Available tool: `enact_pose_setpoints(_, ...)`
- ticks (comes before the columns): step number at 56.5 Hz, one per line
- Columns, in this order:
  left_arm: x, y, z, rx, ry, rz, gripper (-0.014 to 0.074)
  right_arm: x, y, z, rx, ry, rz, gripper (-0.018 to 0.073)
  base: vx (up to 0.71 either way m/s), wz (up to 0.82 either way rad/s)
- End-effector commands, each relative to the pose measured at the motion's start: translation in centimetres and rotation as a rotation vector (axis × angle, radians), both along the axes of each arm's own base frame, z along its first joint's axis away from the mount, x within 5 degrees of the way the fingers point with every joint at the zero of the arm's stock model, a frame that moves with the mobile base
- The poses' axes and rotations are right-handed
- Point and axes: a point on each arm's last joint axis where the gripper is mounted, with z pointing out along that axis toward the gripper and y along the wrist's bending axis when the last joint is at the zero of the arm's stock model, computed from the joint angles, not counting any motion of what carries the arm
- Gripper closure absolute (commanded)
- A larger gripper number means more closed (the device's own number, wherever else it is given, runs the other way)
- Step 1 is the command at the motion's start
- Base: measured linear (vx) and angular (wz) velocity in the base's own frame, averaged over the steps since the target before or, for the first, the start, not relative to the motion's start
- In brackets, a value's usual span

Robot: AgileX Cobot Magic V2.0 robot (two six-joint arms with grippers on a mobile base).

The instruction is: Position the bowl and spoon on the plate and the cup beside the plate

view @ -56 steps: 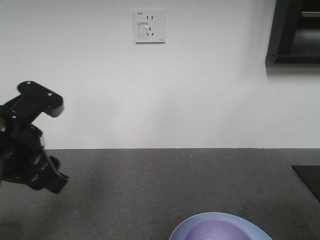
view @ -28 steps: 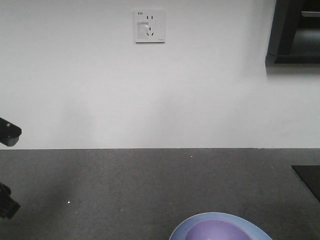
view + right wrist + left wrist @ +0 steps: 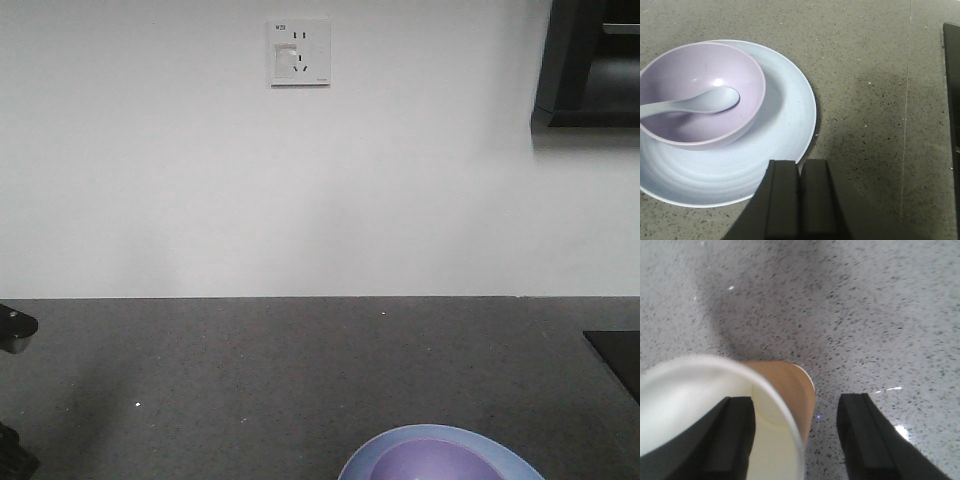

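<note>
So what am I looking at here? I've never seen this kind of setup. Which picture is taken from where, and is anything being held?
This is a two-armed robot with a camera on each wrist and one facing forward. The front view shows mostly wall and the grey counter. The left wrist view looks down past the left gripper. A paper cup sits partly between its two spread black fingers, and nothing clamps it. The right wrist view shows the right gripper shut on nothing, near a pale blue plate carrying a purple bowl with a white spoon in it.
</note>
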Motion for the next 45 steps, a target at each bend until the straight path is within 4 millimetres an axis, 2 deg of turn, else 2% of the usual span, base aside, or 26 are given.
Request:
enact_pose_setpoints(1,0.2,0.2,1.3,-0.011,-0.080,0.015,0.0153,0.3,-0.1,1.3,0.009,-0.092,-0.011,0.0568,0.00,0.00)
enact_pose_setpoints(3,0.2,0.2,1.3,-0.011,-0.081,0.015,0.0175,0.3,-0.1,1.3,0.009,-0.092,-0.011,0.0568,0.00,0.00)
enact_pose_setpoints(8,0.2,0.2,1.3,-0.012,-0.086,0.014,0.0294,0.3,-0.1,1.3,0.009,-0.092,-0.011,0.0568,0.00,0.00)
enact_pose_setpoints(16,0.2,0.1,1.4,0.002,-0.088,-0.030,0.0604,0.3,-0.1,1.3,0.009,-0.092,-0.011,0.0568,0.00,0.00)
enact_pose_setpoints(22,0.0,-0.6,1.5,-0.010,-0.089,-0.075,0.0605,0.3,-0.1,1.3,0.009,-0.092,-0.011,0.0568,0.00,0.00)
enact_pose_setpoints(31,-0.8,-3.0,2.1,-0.037,-0.109,-0.205,0.0601,0.4,-0.1,1.3,0.009,-0.095,-0.011,0.0568,0.00,0.00)
enact_pose_setpoints(37,-1.3,-5.6,3.2,-0.048,-0.130,-0.301,0.0599,0.4,-0.1,1.4,0.010,-0.101,-0.012,0.0568,0.00,0.00)
enact_pose_setpoints(45,-2.1,-9.0,5.7,-0.100,-0.206,-0.417,0.0599,0.4,-0.1,1.4,0.010,-0.108,-0.013,0.0568,0.00,0.00)
